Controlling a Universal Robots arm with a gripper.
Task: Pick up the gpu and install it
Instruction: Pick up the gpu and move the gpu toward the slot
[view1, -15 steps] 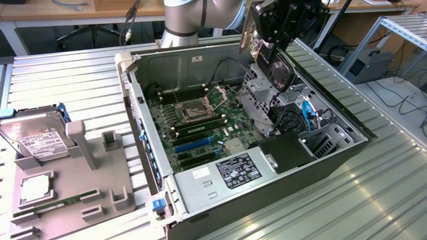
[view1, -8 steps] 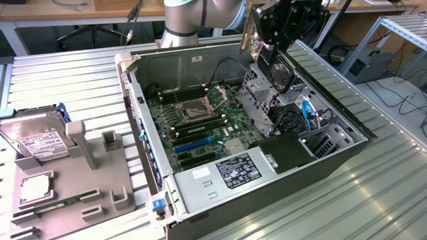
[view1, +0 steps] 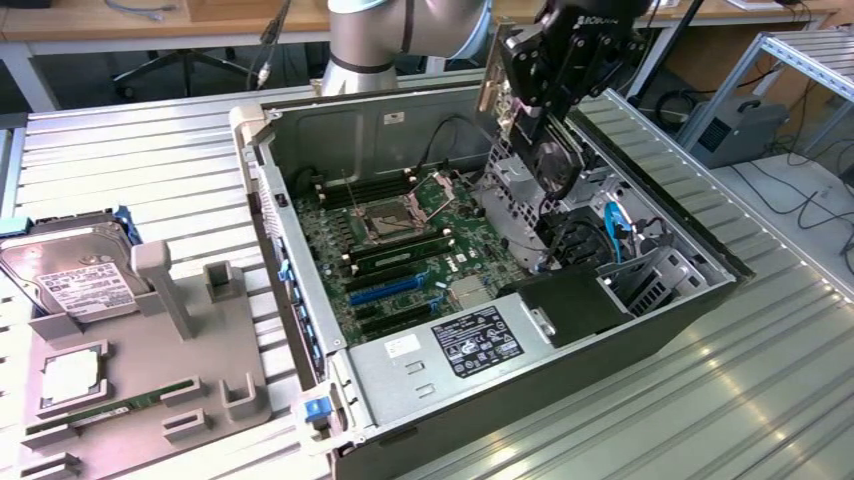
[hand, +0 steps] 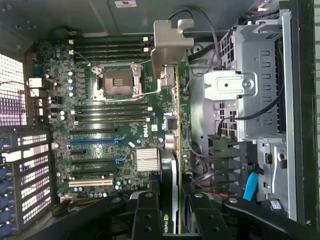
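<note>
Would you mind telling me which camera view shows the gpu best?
The exterior view: the gpu shows its dark face and metal bracket, held by the gripper over the open case. The wrist view shows the gpu edge-on, a thin green strip ending in the bracket.

Drive cage (hand: 255, 75), cables (view1: 614, 226) crowd gpu (view1: 551, 165); blue slot (hand: 92, 142) apparently unobstructed.
</note>
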